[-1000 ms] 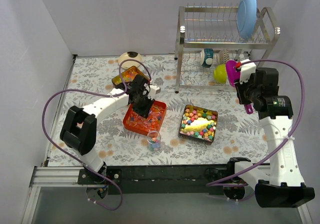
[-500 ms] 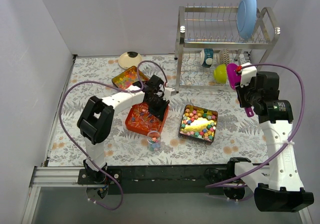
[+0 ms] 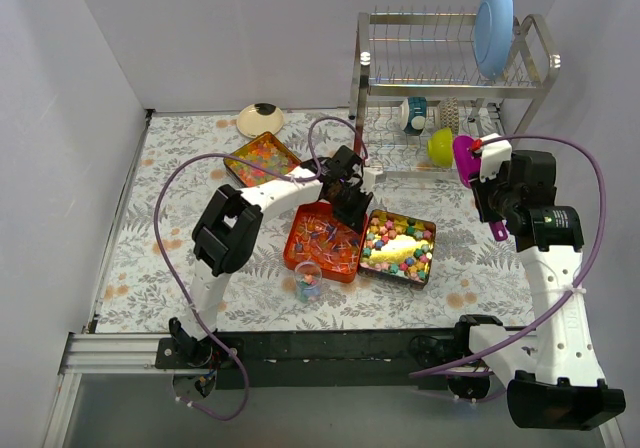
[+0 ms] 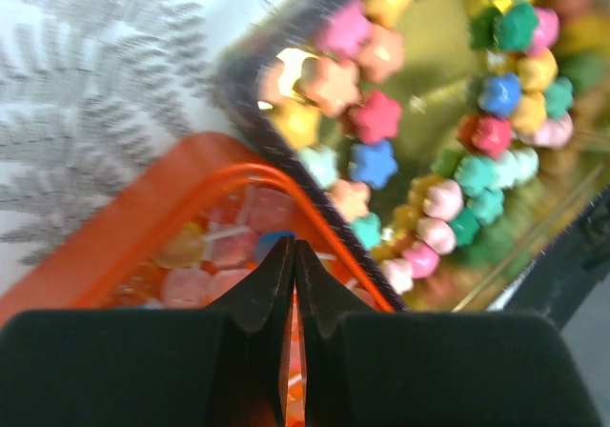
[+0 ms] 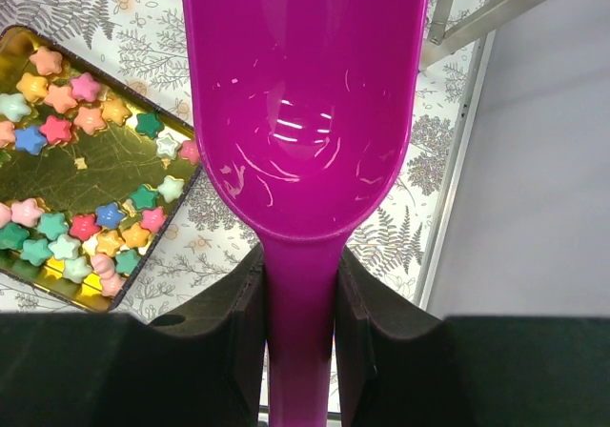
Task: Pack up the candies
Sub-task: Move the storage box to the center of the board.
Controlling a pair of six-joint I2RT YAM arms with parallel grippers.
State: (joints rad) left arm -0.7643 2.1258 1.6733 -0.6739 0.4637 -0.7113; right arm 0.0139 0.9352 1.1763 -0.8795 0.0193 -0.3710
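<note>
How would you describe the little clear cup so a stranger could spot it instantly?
On the fern-patterned table, find the orange tray in the middle, beside the gold tray. Just off its near edge stands a small clear cup holding a few colourful candies. It is the only see-through, upright container among flat trays.

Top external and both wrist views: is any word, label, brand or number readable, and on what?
No legible text in any view.
Small pale mark on the right arm: too small to read.
Purple scoop, gold tray, orange tray: no print visible.
</note>
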